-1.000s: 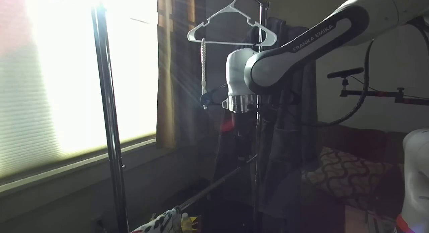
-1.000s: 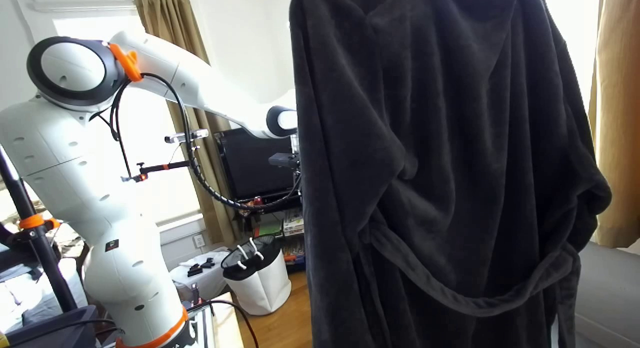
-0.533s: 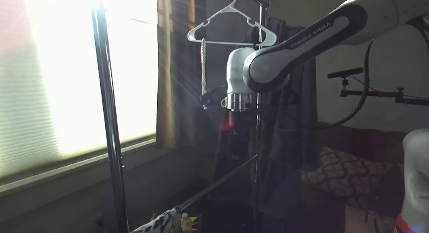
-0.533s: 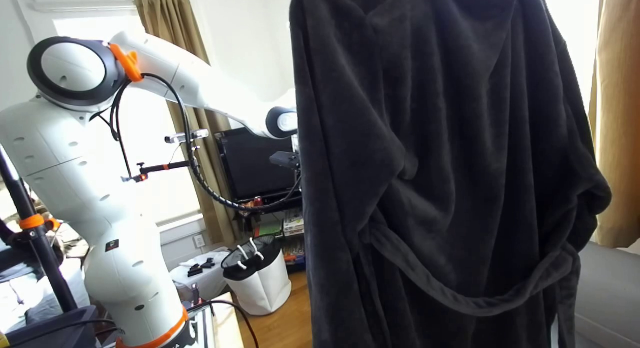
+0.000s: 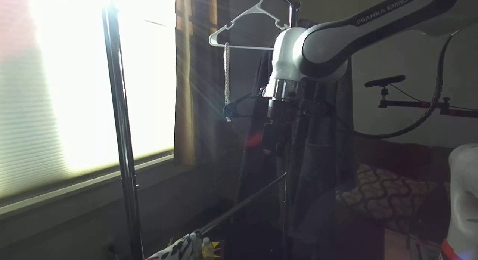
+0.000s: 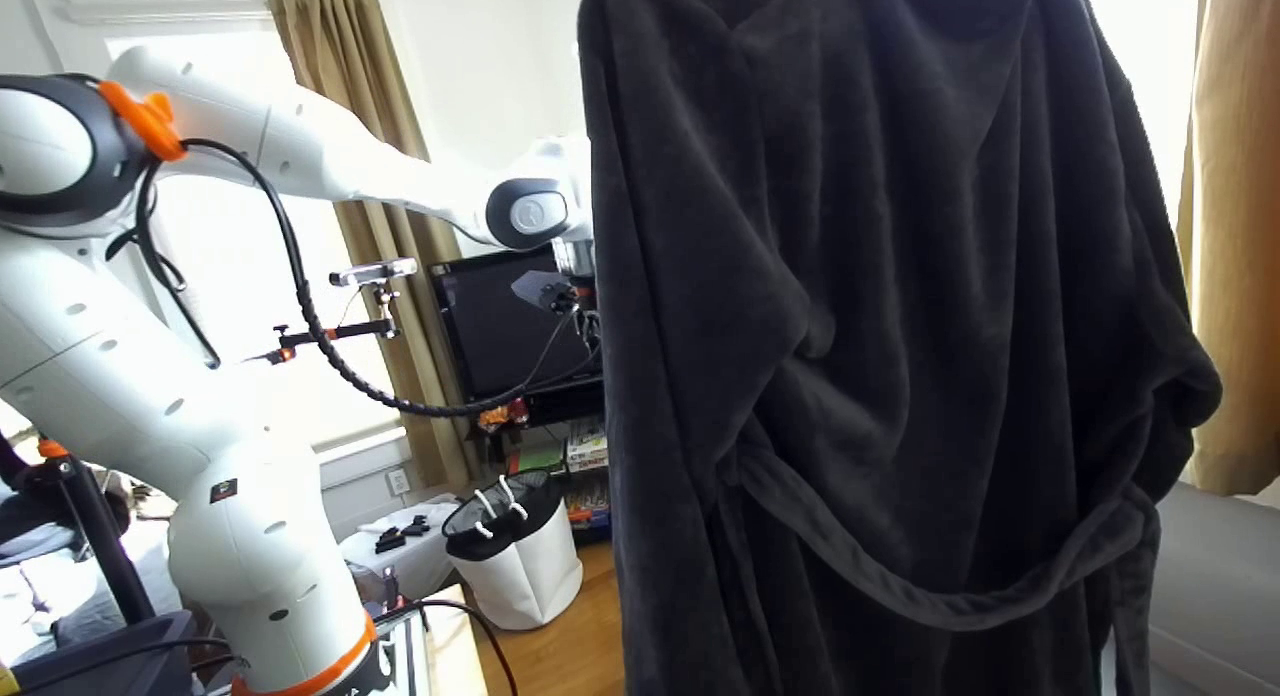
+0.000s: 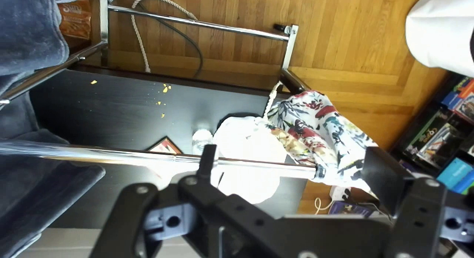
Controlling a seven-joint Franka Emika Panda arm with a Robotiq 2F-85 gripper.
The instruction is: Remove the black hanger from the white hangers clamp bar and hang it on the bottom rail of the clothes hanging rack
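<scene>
The white hanger (image 5: 257, 9) hangs high in an exterior view. A white rope (image 5: 227, 75) hangs from its lower bar. The black hanger (image 5: 230, 110) hangs level at the rope's lower end, its right part lost behind the arm and dark clothes. It is not visible in the wrist view. My gripper (image 7: 294, 172) is open and empty, fingers wide apart. In an exterior view the gripper (image 5: 274, 148) points down, right of and below the black hanger's visible end. The bottom rail (image 5: 242, 206) runs below it; the same rail (image 7: 122, 156) crosses the wrist view beneath my fingers.
A dark robe (image 6: 900, 276) hangs beside the arm and hides my gripper's tip in an exterior view. Floral cloth (image 7: 314, 128) covers one rail end. A rack post (image 5: 119, 103) stands near the window. Dark clothes (image 7: 29, 32) hang at the wrist view's left.
The arm and gripper have risen. More of the black hanger now shows. The hangers and rope look still.
</scene>
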